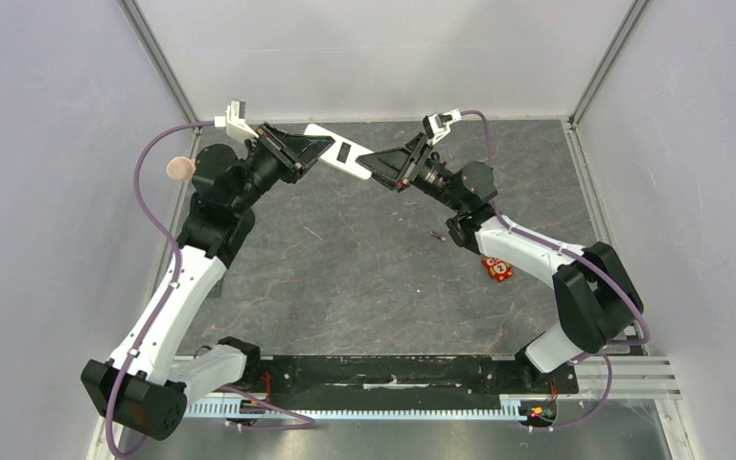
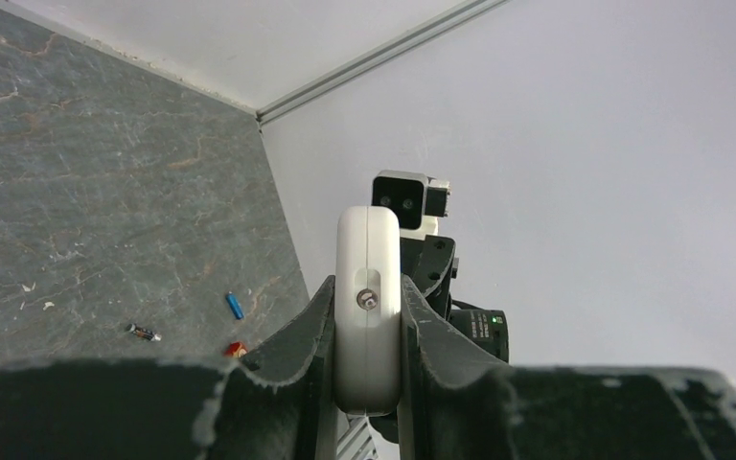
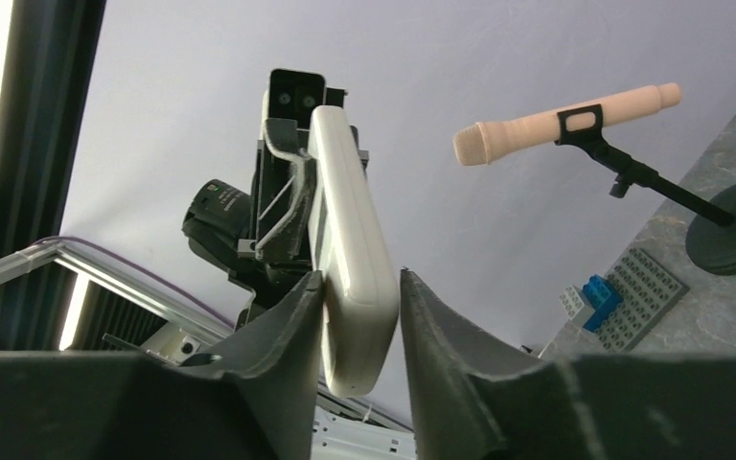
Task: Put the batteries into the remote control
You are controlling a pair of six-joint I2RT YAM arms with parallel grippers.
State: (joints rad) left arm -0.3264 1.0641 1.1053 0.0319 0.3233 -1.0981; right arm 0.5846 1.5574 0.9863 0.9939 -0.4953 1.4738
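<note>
The white remote control (image 1: 324, 139) is held in the air over the far part of the table, its plain back up with a dark slot in it. My left gripper (image 1: 318, 149) is shut on its left end; the left wrist view shows the remote (image 2: 368, 249) clamped between both fingers (image 2: 297, 335). My right gripper (image 1: 377, 171) closes on its right end, with the remote (image 3: 345, 220) between the fingers. A blue battery (image 2: 235, 305) and a dark battery (image 2: 142, 333) lie on the table; the dark one also shows in the top view (image 1: 438, 233).
An orange owl-faced square (image 1: 496, 269) lies by the right arm. A peach microphone (image 3: 556, 120) on a black stand and a grey brick plate (image 3: 623, 297) stand at the left table edge. Enclosure walls stand close at the back and both sides.
</note>
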